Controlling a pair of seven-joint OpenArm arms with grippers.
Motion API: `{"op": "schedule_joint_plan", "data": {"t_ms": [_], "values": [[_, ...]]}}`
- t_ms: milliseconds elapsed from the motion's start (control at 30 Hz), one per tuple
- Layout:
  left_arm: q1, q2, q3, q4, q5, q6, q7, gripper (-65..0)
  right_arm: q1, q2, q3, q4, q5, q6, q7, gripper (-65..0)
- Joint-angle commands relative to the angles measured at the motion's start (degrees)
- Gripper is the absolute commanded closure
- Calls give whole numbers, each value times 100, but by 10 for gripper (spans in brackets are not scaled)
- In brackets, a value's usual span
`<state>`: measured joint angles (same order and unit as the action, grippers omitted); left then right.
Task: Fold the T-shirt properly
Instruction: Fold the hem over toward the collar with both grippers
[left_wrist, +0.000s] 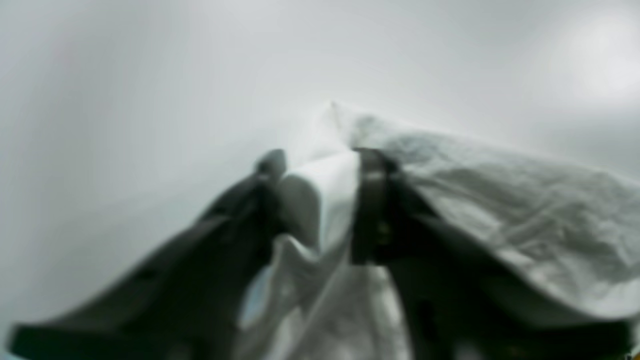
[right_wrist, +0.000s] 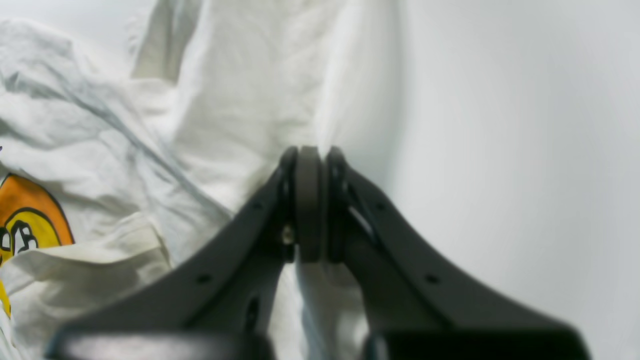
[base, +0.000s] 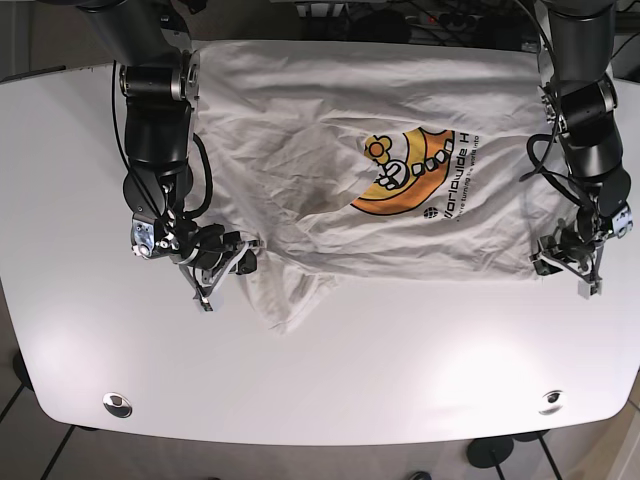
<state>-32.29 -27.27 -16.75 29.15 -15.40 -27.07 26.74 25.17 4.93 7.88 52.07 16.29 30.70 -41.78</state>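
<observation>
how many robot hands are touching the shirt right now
2. The right hand pinches the T-shirt at its bunched near-left edge in the base view; the left hand grips cloth at the near-right corner.

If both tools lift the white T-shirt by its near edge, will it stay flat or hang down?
The T-shirt will probably sag between the left tool and right tool; its cloth already lies wrinkled and bunched near the sleeve. It looks thin, so likely light. The smooth table may let it slide when pulled.
</observation>
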Motion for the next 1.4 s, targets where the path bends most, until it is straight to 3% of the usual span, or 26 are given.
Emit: {"op": "schedule_joint_plan", "data": {"t_ms": [33, 167, 267, 367, 500, 567, 667, 767, 900, 1100, 1400], "values": [[-195, -135, -8, 88, -29, -23, -191, -25, 143, 30, 8, 98, 28, 20, 50, -22], [-186, -240, -35, 483, -65, -242, -208, 0, 151, -84, 8, 133, 28, 20, 218, -21], [-168, -232, -122, 1257, -73, -471, 284, 0, 107, -119, 8, 757, 28, 20, 182, -19], [183, -205, -1002, 2417, -73, -656, 979, 0, 37, -119, 8, 1619, 10, 12, -143, -19], [254, -3, -1468, 3455, -56, -1034, 1673, 0, -60, -84, 16, 2648, 19, 12, -758, -19], [500, 15, -1775, 3868, -56, -1293, 2077, 0, -332, -84, 289, 3421, 19, 12, -1136, -19], [860, 32, -2162, 4518, -56, -1293, 2464, 0, -666, -102, 676, 4300, 28, 64, -1796, -19], [1370, 41, -2215, 4923, -65, -1293, 2499, 0, -1299, -137, 737, 5241, 28, 73, -2235, -19], [2144, 111, -2479, 5415, -65, -1293, 2499, 0, -2161, -207, 737, 5988, 28, 64, -2306, -19], [2926, 234, -2874, 5424, -65, -1293, 2499, 0, -3295, -260, 737, 6243, 28, 73, -2270, -19], [3700, 120, -2857, 5397, -21, -1293, 2491, -1, -4262, -260, 737, 6313, 28, 73, -2015, -19]]}}
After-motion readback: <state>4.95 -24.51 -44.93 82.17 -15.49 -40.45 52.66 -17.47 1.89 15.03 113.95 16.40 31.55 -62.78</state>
